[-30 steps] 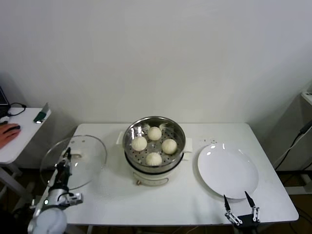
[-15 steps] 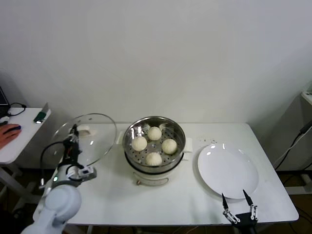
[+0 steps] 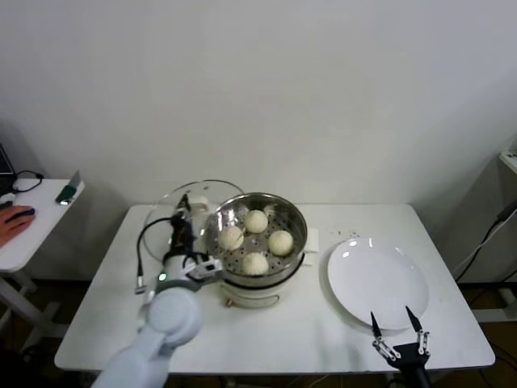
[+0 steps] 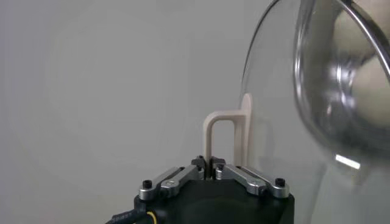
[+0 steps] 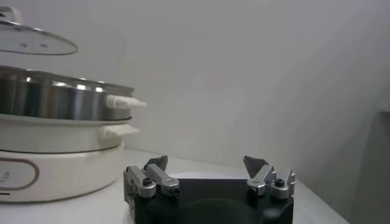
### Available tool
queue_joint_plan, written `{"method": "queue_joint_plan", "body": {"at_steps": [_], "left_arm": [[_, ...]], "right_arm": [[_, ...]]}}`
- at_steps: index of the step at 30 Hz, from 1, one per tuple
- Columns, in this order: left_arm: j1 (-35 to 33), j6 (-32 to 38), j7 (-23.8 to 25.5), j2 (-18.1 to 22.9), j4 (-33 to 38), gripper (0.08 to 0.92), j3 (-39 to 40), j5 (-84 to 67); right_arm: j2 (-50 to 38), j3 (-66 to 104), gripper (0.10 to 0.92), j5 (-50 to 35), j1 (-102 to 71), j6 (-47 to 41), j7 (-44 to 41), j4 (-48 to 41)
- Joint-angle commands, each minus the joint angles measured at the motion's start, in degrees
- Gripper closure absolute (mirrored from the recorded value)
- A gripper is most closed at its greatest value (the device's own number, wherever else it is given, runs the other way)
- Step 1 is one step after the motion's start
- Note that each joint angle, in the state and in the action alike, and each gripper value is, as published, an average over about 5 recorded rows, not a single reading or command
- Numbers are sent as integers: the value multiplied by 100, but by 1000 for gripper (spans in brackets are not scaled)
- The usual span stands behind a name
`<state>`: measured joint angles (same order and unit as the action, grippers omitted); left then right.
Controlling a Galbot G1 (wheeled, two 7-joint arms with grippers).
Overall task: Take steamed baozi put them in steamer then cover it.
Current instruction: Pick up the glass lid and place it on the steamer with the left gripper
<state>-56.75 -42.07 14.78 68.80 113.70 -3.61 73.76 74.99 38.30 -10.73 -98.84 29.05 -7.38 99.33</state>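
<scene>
Several cream-white baozi [image 3: 256, 221] lie on the perforated tray of the steel steamer [image 3: 296, 218] at the table's middle. My left gripper [image 3: 183, 215] is shut on the cream bar handle [image 4: 226, 129] of the glass cover [image 3: 203, 194]. It holds the cover tilted in the air, just left of the steamer and overlapping its left rim. The left wrist view shows the glass cover [image 4: 286, 122] close up, with my left gripper [image 4: 209, 165] pinching the handle. My right gripper [image 3: 397, 339] stands open with nothing in it at the table's front right; the right gripper [image 5: 207, 163] faces the back of the table.
An empty white plate [image 3: 377, 283] lies right of the steamer. The steamer's cream base [image 3: 250, 295] has side handles [image 5: 125, 102]. At the far left a side table [image 3: 32, 242] holds a person's hand [image 3: 12, 222] and a small device [image 3: 69, 191].
My left arm has carried the cover rightward, from beyond the table's left edge to the steamer's left rim. The right gripper has hardly moved.
</scene>
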Motion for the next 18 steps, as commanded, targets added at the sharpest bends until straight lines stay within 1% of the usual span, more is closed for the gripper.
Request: {"method": "queue_joint_plan", "body": {"at_steps": [1, 5, 8, 15, 18], "left_arm": [[731, -293, 497, 1246, -709, 852, 1207, 1131], [755, -293, 493, 1591, -942, 852, 1370, 1311], [735, -289, 472, 1769, -1069, 852, 1431, 1417], [603, -266, 357, 1988, -1260, 852, 1436, 1577], [550, -243, 282, 2017, -1326, 852, 1416, 1627]], "right_arm": [[-40, 34, 203, -10, 44, -133, -14, -28], [-56, 68, 203, -15, 42, -112, -16, -33], [-79, 102, 203, -27, 29, -99, -16, -21], [-137, 172, 203, -139, -14, -77, -10, 6], [-122, 160, 203, -160, -50, -75, -17, 65]]}}
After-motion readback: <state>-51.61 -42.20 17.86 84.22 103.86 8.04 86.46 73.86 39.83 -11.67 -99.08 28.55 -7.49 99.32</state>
